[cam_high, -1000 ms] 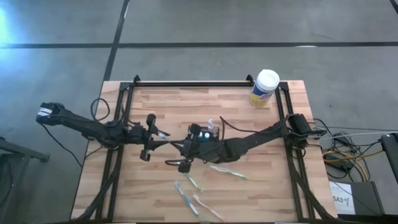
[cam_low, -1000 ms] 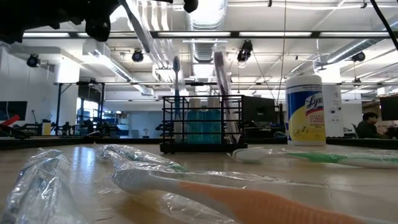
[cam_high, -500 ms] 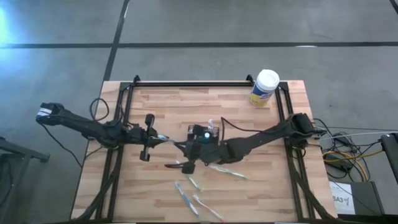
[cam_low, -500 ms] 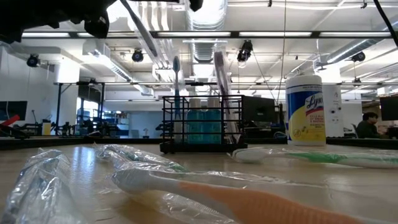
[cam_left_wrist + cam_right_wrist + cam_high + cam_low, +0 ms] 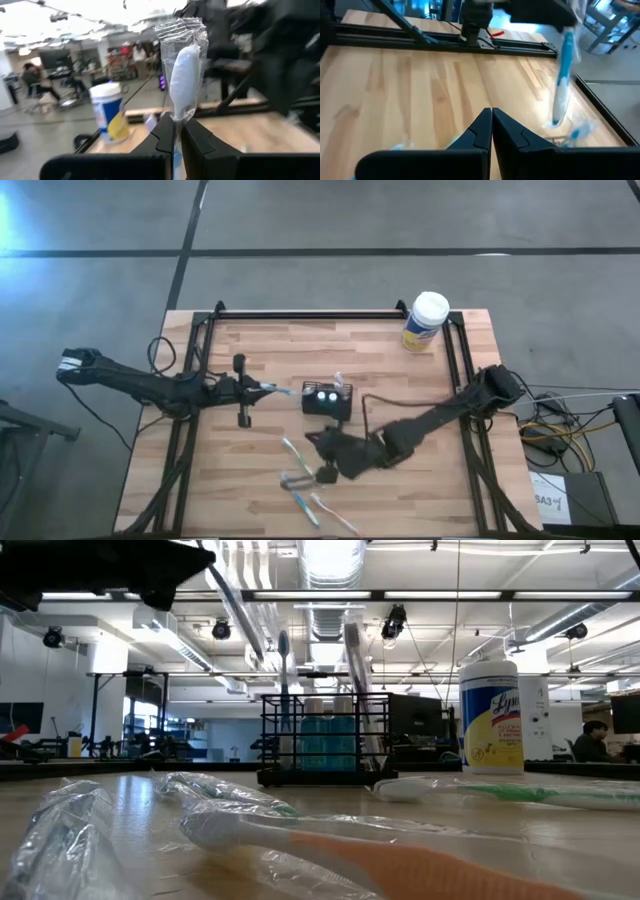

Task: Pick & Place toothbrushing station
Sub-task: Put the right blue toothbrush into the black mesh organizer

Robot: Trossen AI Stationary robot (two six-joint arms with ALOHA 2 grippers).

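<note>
The black wire-mesh basket [image 5: 328, 400] stands on its base at mid-table with toothbrushes upright in it; it also shows in the low view [image 5: 322, 750]. My left gripper [image 5: 256, 388], left of the basket, is shut on a plastic-wrapped blue-and-white toothbrush [image 5: 276, 390], which also shows in the left wrist view [image 5: 184, 75]. My right gripper [image 5: 312, 444] is shut and empty, just nearer than the basket; its closed fingers show in the right wrist view [image 5: 491, 125]. Several wrapped toothbrushes [image 5: 296, 452] lie flat on the table near the front. My left gripper pinches the wrapped toothbrush between its two fingers at the handle end [image 5: 176, 131]. The fingers come level from the table's left. The toothbrush sticks out beyond the fingertips toward the basket, its head end [image 5: 186, 60] free, lifted clear of the table.
A yellow canister with a white lid [image 5: 425, 321] stands at the far right corner and shows in the low view [image 5: 490, 718]. Black frame rails [image 5: 310, 313] run along the far edge and both sides. Loose wrapped toothbrushes [image 5: 330, 850] lie close to the near edge.
My right gripper has drawn away from my left gripper, going toward the table's near edge and a little to the right, and stays shut. My left gripper has closed on the wrapped toothbrush and shifted slightly toward the far edge; the toothbrush now points at the basket.
</note>
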